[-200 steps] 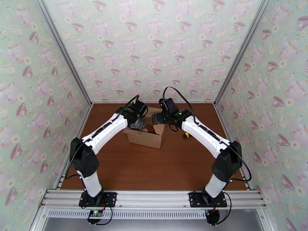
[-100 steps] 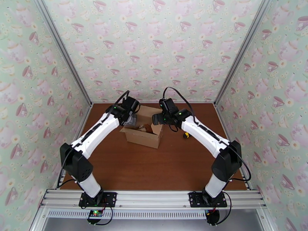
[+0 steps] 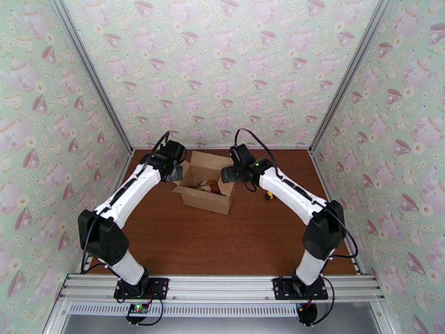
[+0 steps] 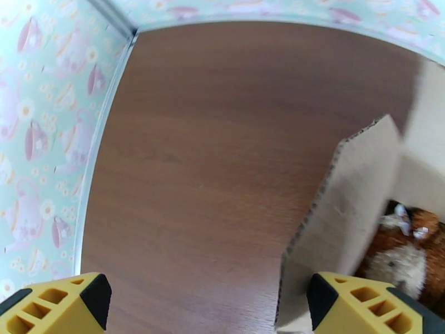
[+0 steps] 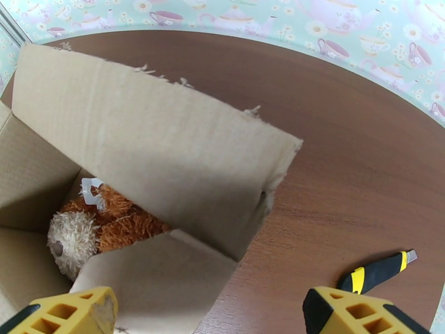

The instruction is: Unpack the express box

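Express box (image 3: 208, 202) sits btwn both jaws, flaps up, plush toy (image 5: 105, 224) inside. L jaws, R jaws wide open, empty. Box prob light, stiff; grip a wall rim.

Robot lab booth: aluminium frame (image 3: 222, 286), teacup-wallpaper walls (image 3: 222, 68), brown wooden tabletop (image 3: 222, 246).

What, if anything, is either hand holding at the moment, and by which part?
Nothing is held. The left hand is open beside the express box, and the right hand is open over a flap, not clamped. The plush toy lies inside.
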